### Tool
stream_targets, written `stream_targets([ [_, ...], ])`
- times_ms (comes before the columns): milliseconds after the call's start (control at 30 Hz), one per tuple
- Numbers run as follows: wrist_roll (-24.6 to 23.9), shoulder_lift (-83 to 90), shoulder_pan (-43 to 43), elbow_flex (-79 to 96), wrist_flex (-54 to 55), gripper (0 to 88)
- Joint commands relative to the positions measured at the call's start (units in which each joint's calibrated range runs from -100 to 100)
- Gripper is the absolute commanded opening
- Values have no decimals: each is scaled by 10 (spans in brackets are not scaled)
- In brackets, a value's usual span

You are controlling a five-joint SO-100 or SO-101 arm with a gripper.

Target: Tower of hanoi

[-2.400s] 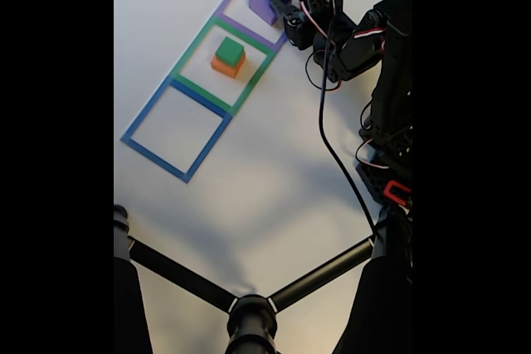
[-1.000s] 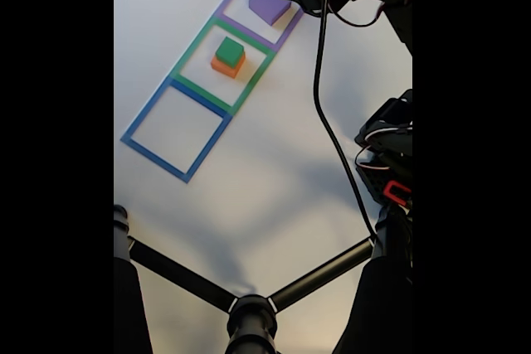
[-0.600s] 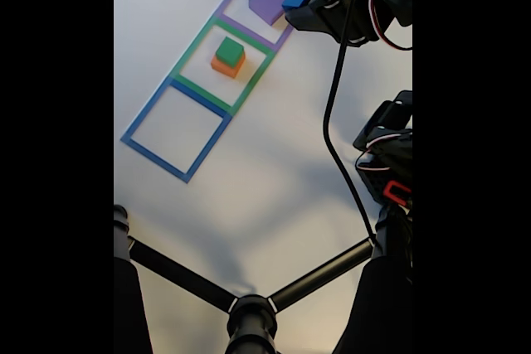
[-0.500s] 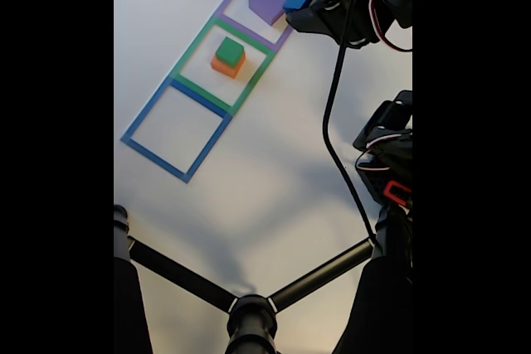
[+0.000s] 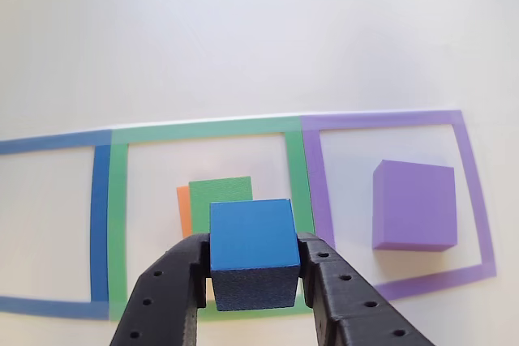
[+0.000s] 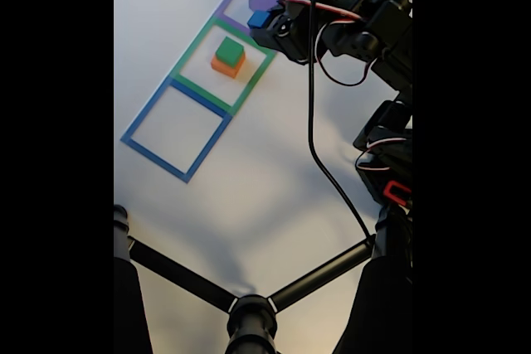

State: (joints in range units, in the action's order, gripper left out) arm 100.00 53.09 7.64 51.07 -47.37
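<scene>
Jaws are pinching the blue cube (image 5: 251, 234) by 2 opposite side faces, and the gripper (image 5: 253, 281) is carrying it clear of the desk (image 5: 243, 30), hanging above the near edge of the green square (image 5: 118, 216). Judging by its crisp edges and flat faces, the cube is looking rigid and light, so a hold on parallel sides low on the block seems sound; its smooth paint may be making it slippery. Behind it, the green block (image 5: 220, 190) is sitting on the orange block (image 5: 183, 210) inside that green square, while the purple block (image 5: 413, 204) is lying alone in the purple square (image 5: 478, 200); the blue square (image 6: 176, 128) is lying next along. The cube is hiding most of the stack, and the fingertips are being cut off at the other view's bottom edge.
</scene>
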Motion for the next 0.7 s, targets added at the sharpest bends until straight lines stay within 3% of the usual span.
stream_targets([
  [0, 0, 20, 7, 96, 160, 29],
  [333, 0, -21, -4, 258, 426, 30],
  [667, 0, -81, -4, 333, 579, 31],
])
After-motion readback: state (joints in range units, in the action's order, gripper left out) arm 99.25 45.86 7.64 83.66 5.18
